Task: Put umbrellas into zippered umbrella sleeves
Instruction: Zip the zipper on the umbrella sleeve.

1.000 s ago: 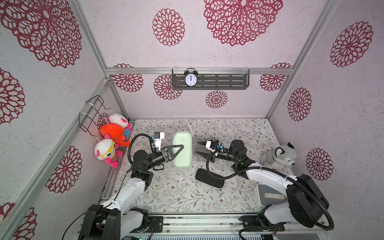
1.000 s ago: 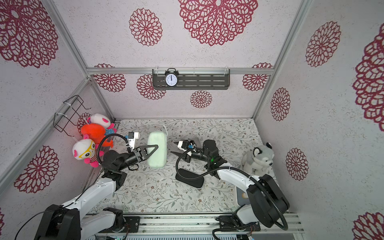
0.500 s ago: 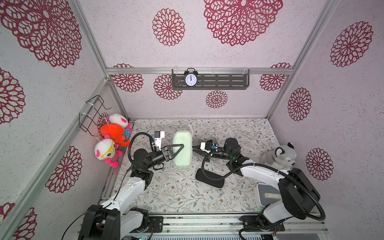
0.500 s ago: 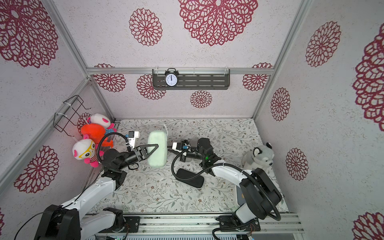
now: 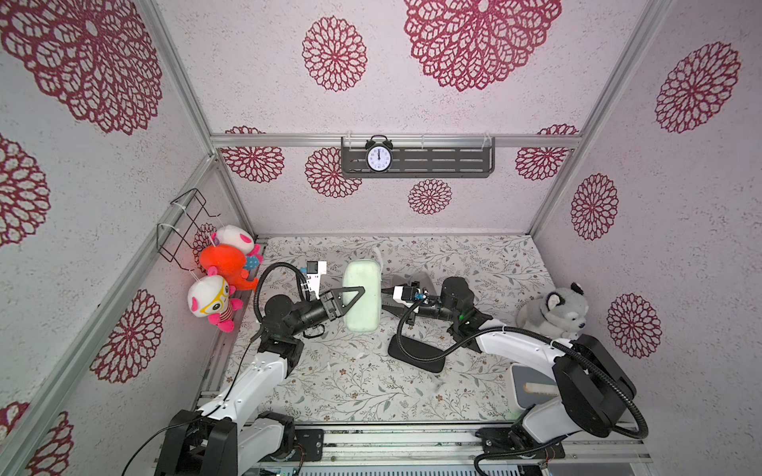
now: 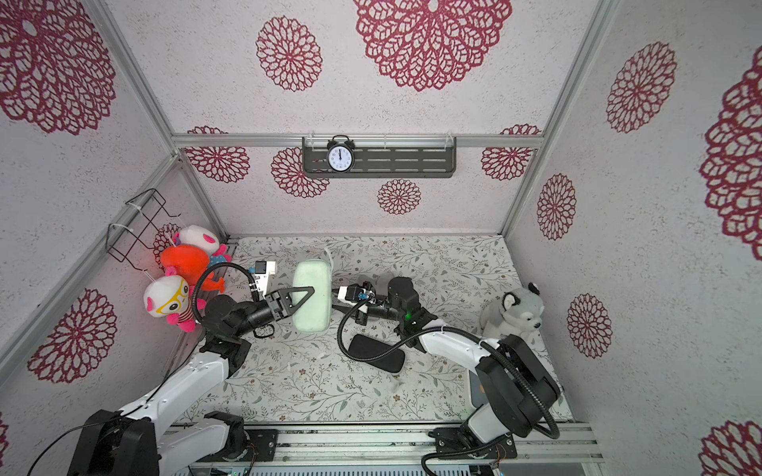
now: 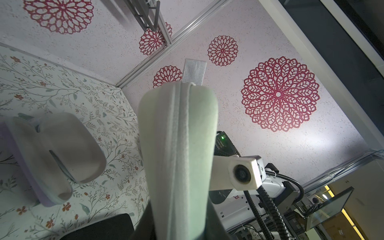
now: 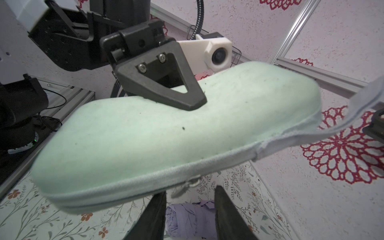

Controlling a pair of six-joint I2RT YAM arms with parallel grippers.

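A black sleeve [image 5: 416,354] lies flat on the table, nearer the robot's base than the mint green sleeve [image 5: 362,296]. That mint sleeve is held off the table, clamped across its middle by the left gripper [image 5: 355,294], with its long axis pointing away from the base. At its zip edge, the right gripper [image 8: 190,190] has its fingers parted and empty. The zip pull [image 8: 193,182] hangs at their gap, so the right arm is nearer.
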